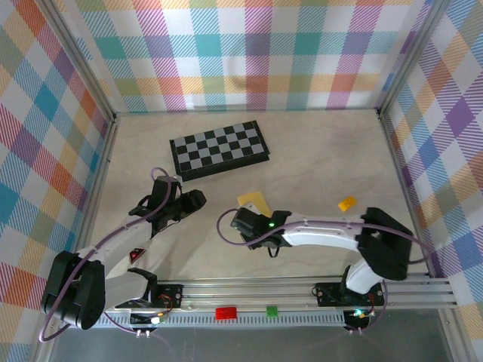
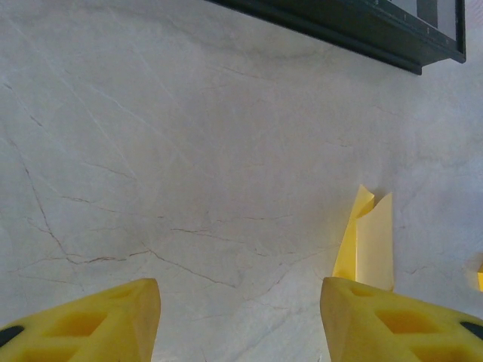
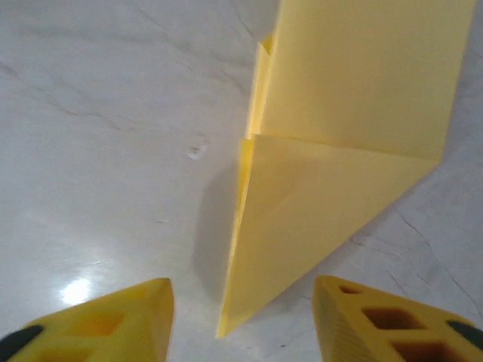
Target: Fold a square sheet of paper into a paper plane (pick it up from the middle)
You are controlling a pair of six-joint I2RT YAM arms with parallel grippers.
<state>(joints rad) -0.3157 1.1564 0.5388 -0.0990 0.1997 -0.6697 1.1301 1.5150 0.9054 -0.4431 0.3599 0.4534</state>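
The yellow sheet of paper (image 1: pixel 254 202) lies on the table in front of the chessboard, folded into a pointed paper plane shape (image 3: pixel 332 173). Its narrow tip points toward my right gripper (image 3: pixel 241 317) and lies between the spread yellow fingers without touching either. That gripper (image 1: pixel 243 220) is open, just on the near side of the paper. My left gripper (image 1: pixel 192 202) hovers to the paper's left, open (image 2: pixel 241 302) over bare table. In the left wrist view the folded paper (image 2: pixel 371 241) stands partly raised beyond the right finger (image 2: pixel 392 324).
The black-and-grey chessboard (image 1: pixel 219 148) lies at the back of the table; its dark edge (image 2: pixel 355 34) shows ahead of the left gripper. A small orange-yellow block (image 1: pixel 346 203) sits to the right of the paper. Checked walls enclose the table.
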